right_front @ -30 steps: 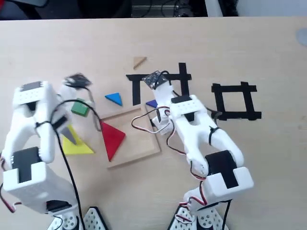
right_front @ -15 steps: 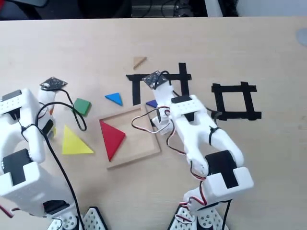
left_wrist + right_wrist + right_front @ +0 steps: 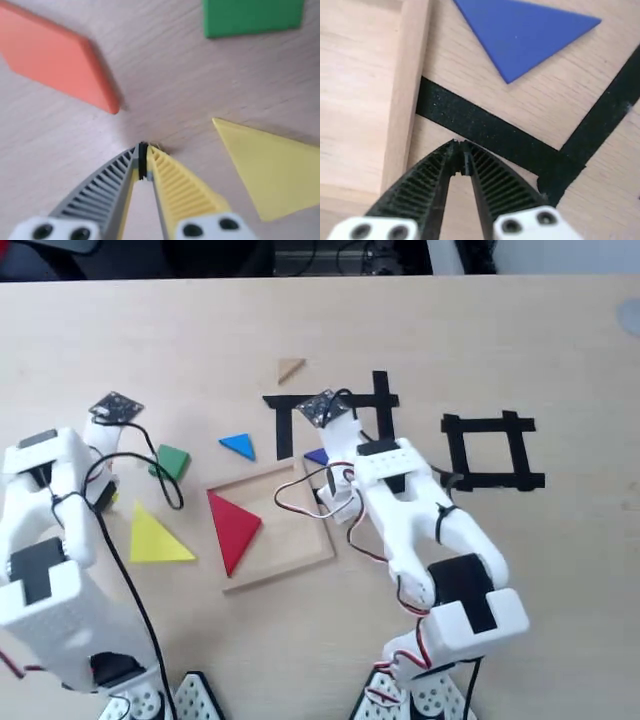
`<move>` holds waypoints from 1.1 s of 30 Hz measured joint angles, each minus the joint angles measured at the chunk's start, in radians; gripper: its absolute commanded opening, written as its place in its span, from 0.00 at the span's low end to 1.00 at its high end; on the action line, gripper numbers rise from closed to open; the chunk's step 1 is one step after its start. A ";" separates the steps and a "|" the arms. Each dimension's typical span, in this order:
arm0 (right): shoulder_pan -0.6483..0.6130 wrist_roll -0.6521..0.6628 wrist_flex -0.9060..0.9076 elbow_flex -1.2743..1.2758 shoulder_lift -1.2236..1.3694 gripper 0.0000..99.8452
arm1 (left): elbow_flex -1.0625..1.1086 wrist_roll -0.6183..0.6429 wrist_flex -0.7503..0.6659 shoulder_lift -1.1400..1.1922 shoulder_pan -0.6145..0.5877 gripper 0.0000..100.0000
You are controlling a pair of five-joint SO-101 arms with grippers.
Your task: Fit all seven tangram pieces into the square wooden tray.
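The square wooden tray [image 3: 282, 571] lies mid-table with a red triangle [image 3: 233, 526] inside it. To its left are a yellow triangle [image 3: 156, 538] and a green square [image 3: 172, 461]. A light blue triangle [image 3: 238, 445] and a tan triangle [image 3: 291, 368] lie beyond the tray. My left gripper [image 3: 142, 162] is shut and empty, its tip on bare table between an orange piece [image 3: 55, 62], the green square [image 3: 252, 17] and the yellow triangle [image 3: 275, 167]. My right gripper [image 3: 460, 159] is shut and empty over black tape [image 3: 485, 132], beside the tray rim [image 3: 407, 95] and near a dark blue triangle [image 3: 525, 32].
Two squares of black tape [image 3: 493, 451] mark the table right of the tray, one [image 3: 380, 398] partly under the right arm [image 3: 400, 500]. The left arm [image 3: 45, 530] stands at the table's left side, with cables trailing near the green square.
The left arm swung left off the yellow triangle and green square, uncovering both, then eased slightly back to the right. The right arm has stayed still.
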 measured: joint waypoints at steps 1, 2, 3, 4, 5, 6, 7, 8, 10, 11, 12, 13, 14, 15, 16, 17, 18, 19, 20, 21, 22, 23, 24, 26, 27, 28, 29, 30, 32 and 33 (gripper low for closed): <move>0.000 0.000 0.000 0.000 0.000 0.01 | -0.035 0.000 0.026 0.026 0.003 0.03; 0.000 0.000 0.000 0.000 0.000 0.01 | -0.078 -0.002 0.060 0.048 0.006 0.03; 0.000 0.000 0.000 0.000 0.000 0.01 | -0.120 -0.011 0.095 0.074 0.012 0.03; 0.000 0.000 0.000 0.000 0.000 0.01 | -0.164 -0.028 0.132 0.103 0.021 0.03; 0.000 0.000 0.000 0.000 0.000 0.01 | -0.201 -0.048 0.166 0.130 0.032 0.03; 0.000 0.000 0.000 0.000 0.000 0.01 | -0.241 -0.071 0.210 0.160 0.046 0.03; 0.000 0.000 0.000 0.000 0.000 0.01 | -0.278 -0.094 0.255 0.187 0.063 0.03; 0.000 0.000 0.000 0.000 0.000 0.01 | -0.316 -0.118 0.296 0.213 0.081 0.03; 0.000 0.000 0.000 0.000 0.000 0.01 | -0.393 -0.160 0.374 0.265 0.115 0.03; 0.000 0.000 0.000 0.000 0.000 0.01 | -0.431 -0.172 0.407 0.288 0.124 0.03; 0.000 0.000 0.000 0.000 0.000 0.01 | -0.468 -0.178 0.436 0.313 0.132 0.03; 0.000 0.000 0.000 0.000 0.000 0.01 | -0.503 -0.181 0.463 0.333 0.138 0.03; 0.000 0.000 0.000 0.000 0.000 0.01 | -0.537 -0.184 0.488 0.351 0.143 0.03; 0.000 0.000 0.000 0.000 0.000 0.01 | -0.565 -0.184 0.512 0.370 0.146 0.03; 0.000 0.000 0.000 0.000 0.000 0.01 | -0.594 -0.184 0.534 0.388 0.149 0.03; 0.000 0.000 0.000 0.000 0.000 0.01 | -0.618 -0.184 0.557 0.402 0.153 0.03; 0.000 0.000 0.000 0.000 0.000 0.01 | -0.634 -0.184 0.582 0.410 0.161 0.03; 0.000 0.000 0.000 0.000 0.000 0.01 | -0.641 -0.184 0.612 0.417 0.175 0.03; 0.000 0.000 0.000 0.000 0.000 0.01 | -0.655 -0.186 0.641 0.423 0.192 0.03; 0.000 0.000 0.000 0.000 0.000 0.01 | -0.658 -0.190 0.661 0.428 0.213 0.03; 0.000 0.000 0.000 0.000 0.000 0.01 | -0.658 -0.190 0.674 0.428 0.235 0.03; 0.000 0.000 0.000 0.000 0.000 0.01 | -0.657 -0.190 0.678 0.428 0.256 0.03; 0.000 0.000 0.000 0.000 0.000 0.01 | -0.657 -0.190 0.683 0.430 0.275 0.03; 0.000 0.000 0.000 0.000 0.000 0.01 | -0.657 -0.192 0.686 0.430 0.295 0.03; 0.000 0.000 0.000 0.000 0.000 0.01 | -0.663 -0.192 0.689 0.430 0.293 0.03; 0.000 0.000 0.000 0.000 0.000 0.01 | -0.684 -0.181 0.690 0.430 0.288 0.03; 0.000 0.000 0.000 0.000 0.000 0.01 | -0.707 -0.160 0.694 0.420 0.276 0.03; 0.000 0.000 0.000 0.000 0.000 0.01 | -0.735 -0.135 0.694 0.402 0.262 0.03; 0.000 0.000 0.000 0.000 0.000 0.01 | -0.773 -0.109 0.697 0.356 0.218 0.03; 0.000 0.000 0.000 0.000 0.000 0.01 | -0.783 -0.107 0.709 0.336 0.195 0.03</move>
